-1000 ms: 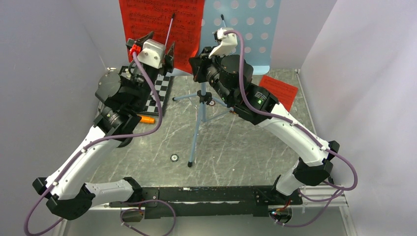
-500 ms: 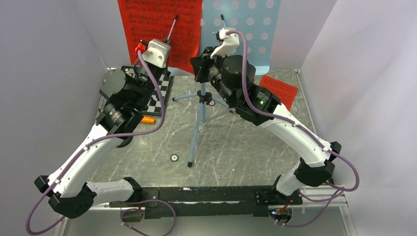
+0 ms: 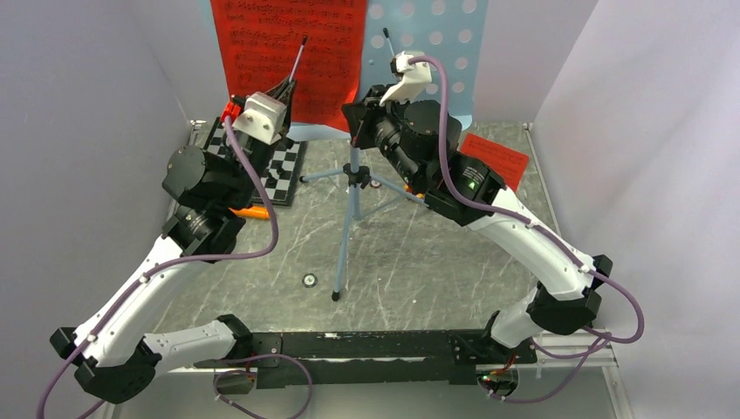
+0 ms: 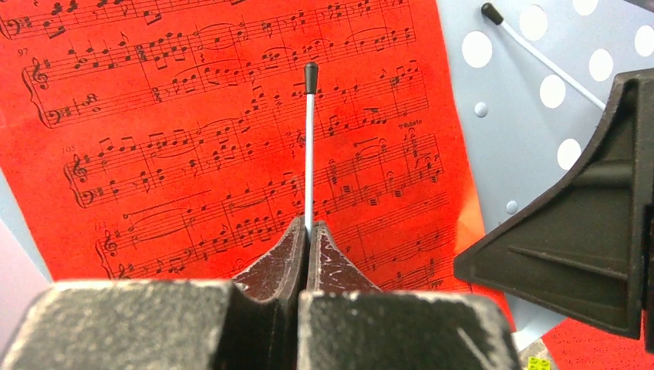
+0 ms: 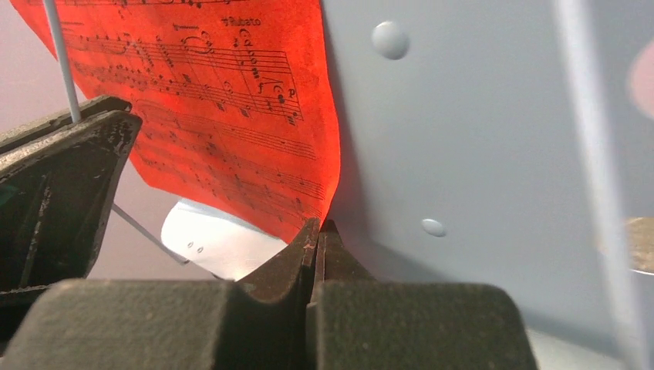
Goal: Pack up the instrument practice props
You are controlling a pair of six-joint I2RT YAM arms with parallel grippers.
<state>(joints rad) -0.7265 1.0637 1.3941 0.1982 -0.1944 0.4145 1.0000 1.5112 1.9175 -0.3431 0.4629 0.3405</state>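
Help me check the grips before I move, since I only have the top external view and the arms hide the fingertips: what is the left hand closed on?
Observer: The left hand is shut on the thin white retaining wire, low on its length, in front of the red sheet-music page.
Operator: Is the page itself pinched there?
Observer: Seemingly not. Only the wire runs in between those fingertips, and the page lies flat behind it.
Operator: And the right hand?
Observer: The right hand is shut right at the page's lower corner, where it meets the blue music stand. It pinches the paper, not the panel.
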